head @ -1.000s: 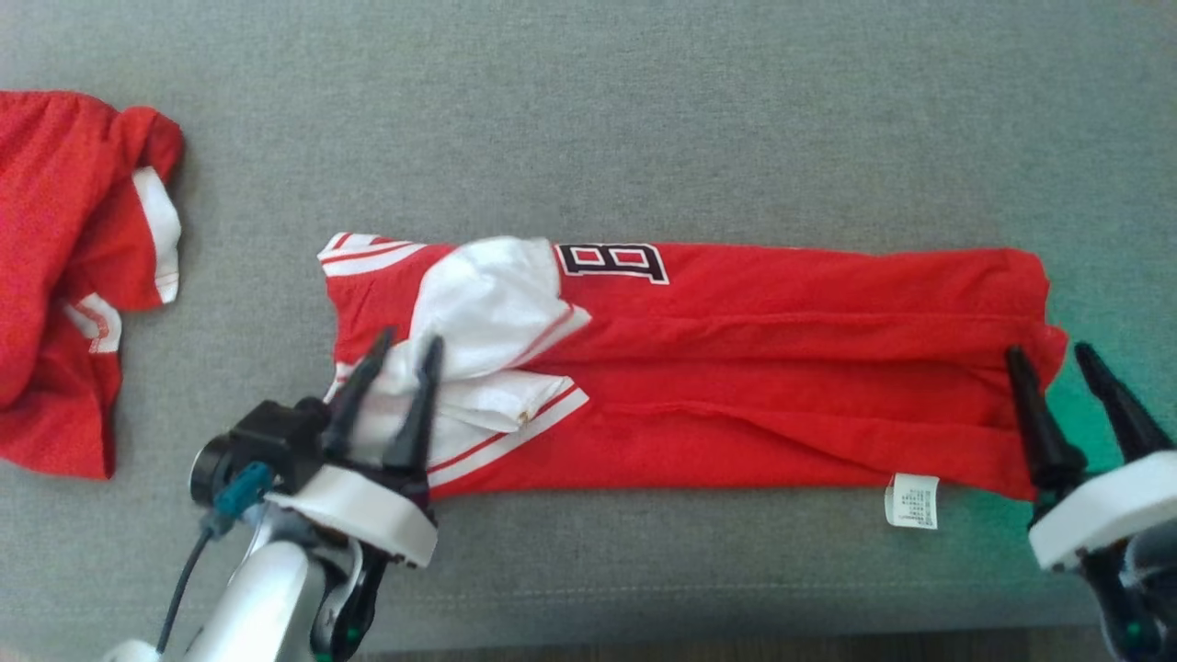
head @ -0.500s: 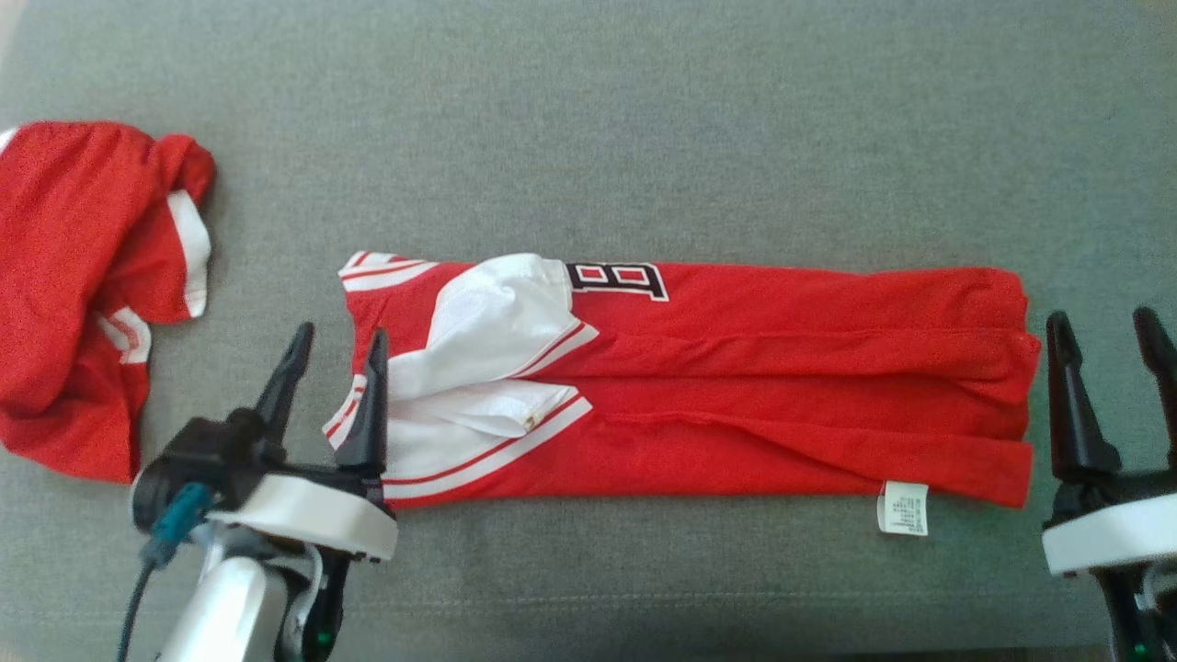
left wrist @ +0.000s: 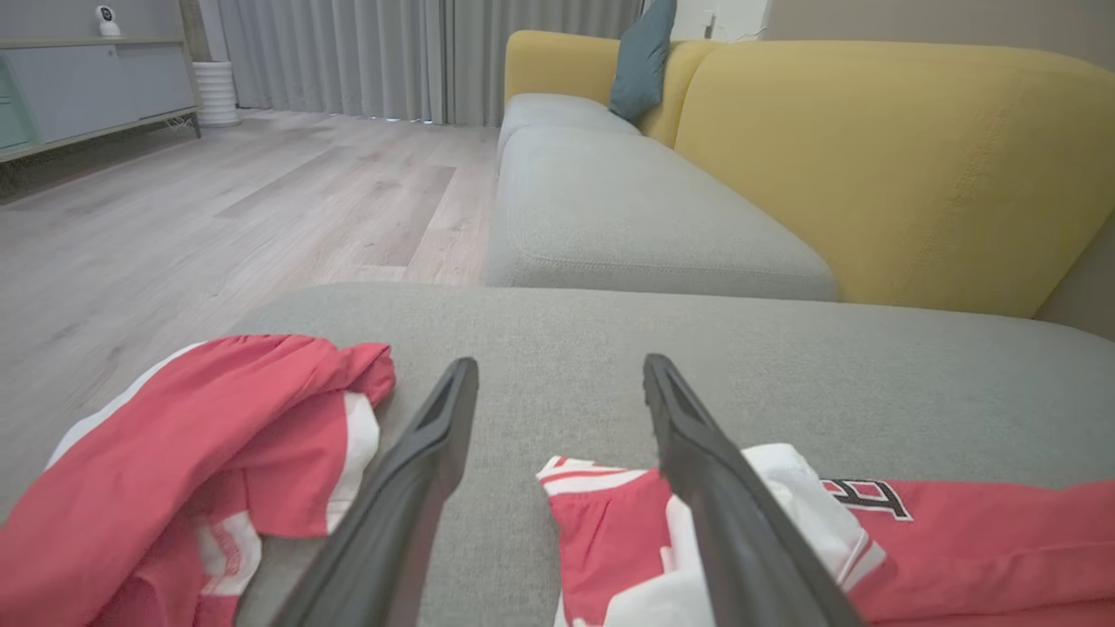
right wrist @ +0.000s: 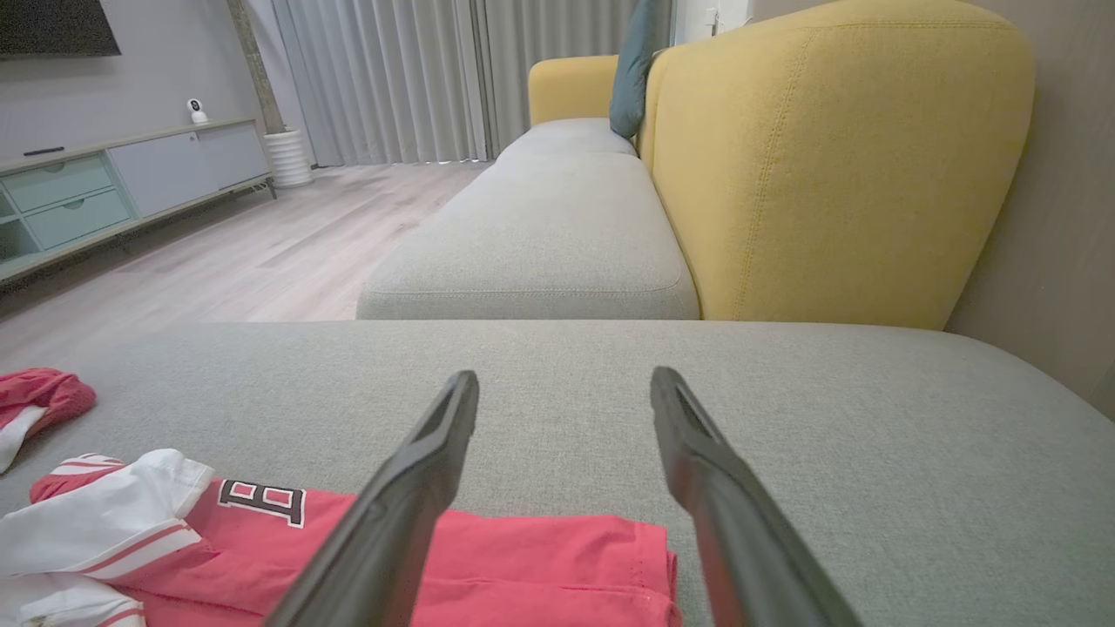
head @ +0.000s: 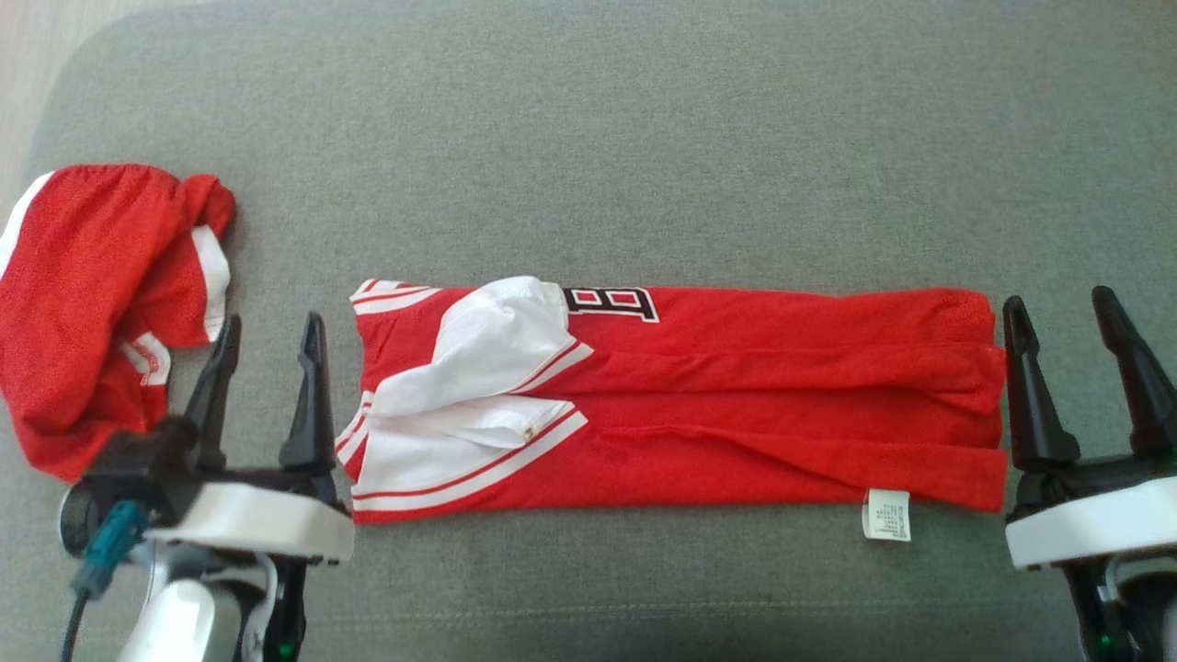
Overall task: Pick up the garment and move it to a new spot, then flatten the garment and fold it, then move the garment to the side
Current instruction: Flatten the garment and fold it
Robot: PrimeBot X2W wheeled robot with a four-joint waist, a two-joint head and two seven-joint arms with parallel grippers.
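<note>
The garment (head: pixel 699 405), a red jersey with white sleeves and a black letter, lies folded into a long strip across the grey cushion (head: pixel 588 138). My left gripper (head: pixel 267 345) stands open just off the strip's left, white end, holding nothing. At the strip's right end my right gripper (head: pixel 1062 322) is open too, its left finger close beside the red edge. In the left wrist view the left gripper (left wrist: pixel 560 370) has bare cushion between its fingertips and the garment (left wrist: pixel 958 540) lies to its right. The right wrist view shows the right gripper (right wrist: pixel 564 383) beside the garment's (right wrist: pixel 523 557) red end.
A second red and white garment (head: pixel 92 303) lies crumpled at the cushion's left end, close to my left gripper. Wood floor (head: pixel 37 55) shows past the cushion's far left corner. A yellow sofa back (right wrist: pixel 827 174) rises beyond the cushion.
My left gripper has opened, let go of the garment's white end and drawn back to the left. My right gripper has moved off the red end. The head camera has shifted as well.
</note>
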